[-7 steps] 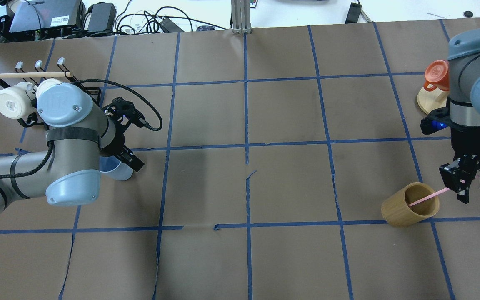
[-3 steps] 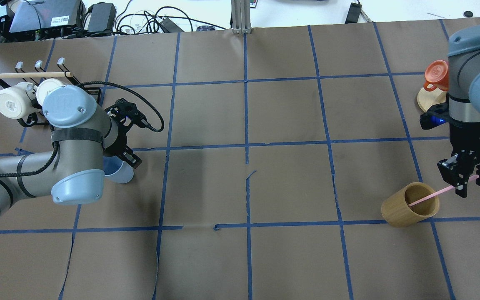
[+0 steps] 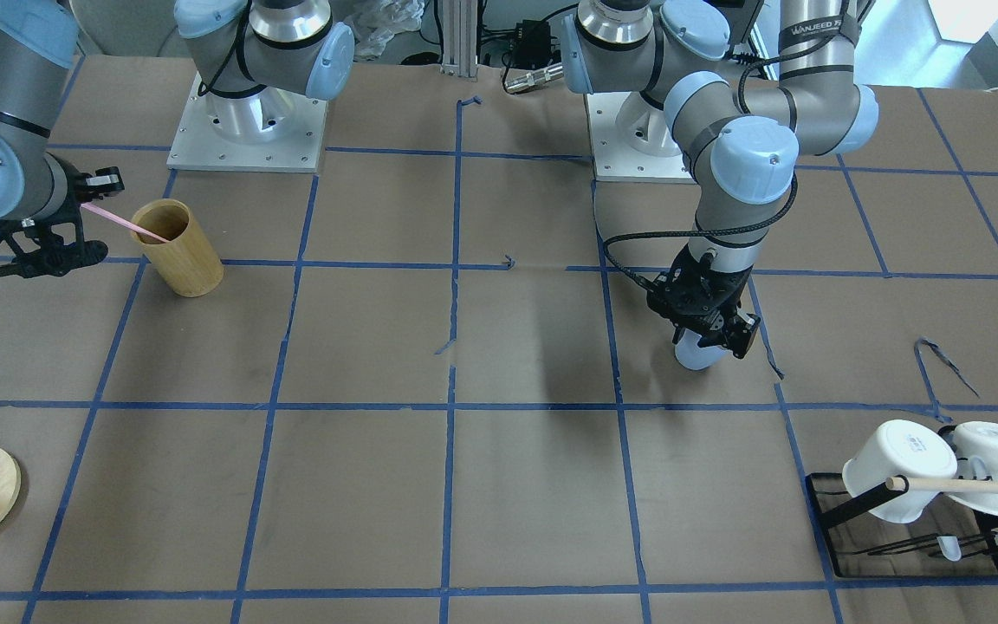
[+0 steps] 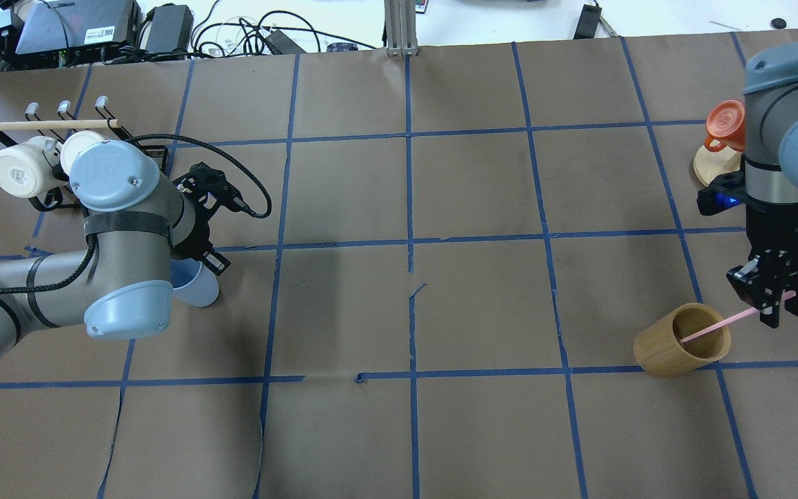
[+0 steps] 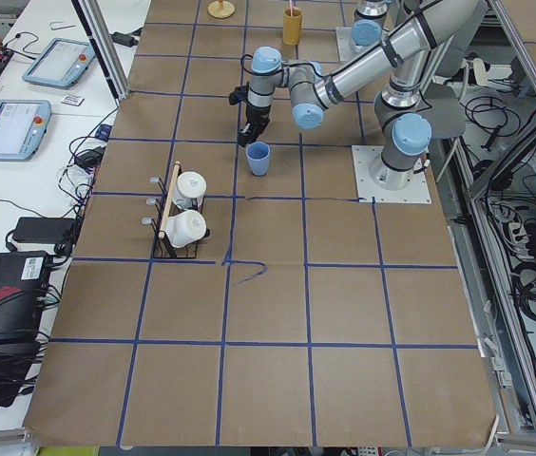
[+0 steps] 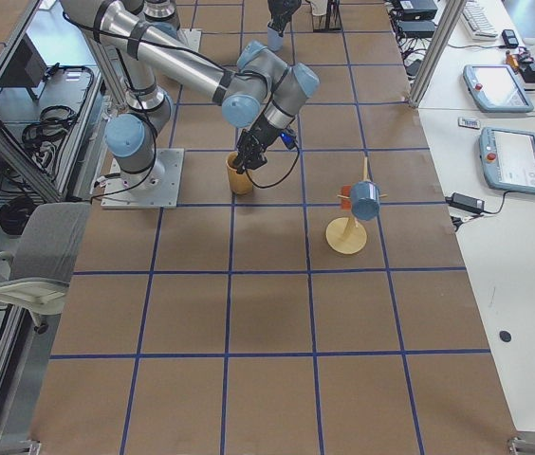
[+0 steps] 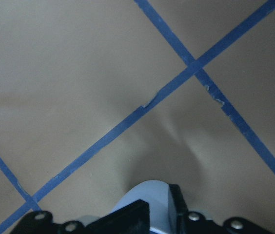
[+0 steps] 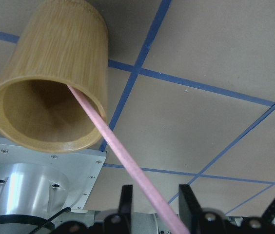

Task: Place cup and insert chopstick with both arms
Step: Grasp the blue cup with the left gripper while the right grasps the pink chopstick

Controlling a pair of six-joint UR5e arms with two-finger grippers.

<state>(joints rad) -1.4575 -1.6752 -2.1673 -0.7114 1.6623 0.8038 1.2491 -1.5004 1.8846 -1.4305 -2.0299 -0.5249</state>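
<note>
Cup: light blue, upright, toward the left end of the bench, about midway between the robot's edge and the far edge. Cannot tell whether its base touches the paper.
Left claw: nearly closed, clamped on the cup's wall at the rim and pointing down.
Right claw: jaws narrowed and straddling the chopstick's upper end. The wrist view shows a gap on each side, so it reads as not yet pinched.
Chopstick: pink, with its lower end inside the bamboo holder. It leans over the rim and runs up between the right jaws.
Bamboo holder: upright near the bench's right end, closer to the robot's edge.
Mug rack: near the far-left corner, well apart from the cup.
Step in hand (judged): the left arm is grasping the cup and the right arm is taking the stick.
Doing it well: close squarely across the stick. Draw it out along its own lean so it clears the rim without levering the holder.
Cup side: keep it upright and steady the wall while the stick comes over.
Risk: a thin stick can pivot in the pinch, and a light cup tips if nudged.
</note>
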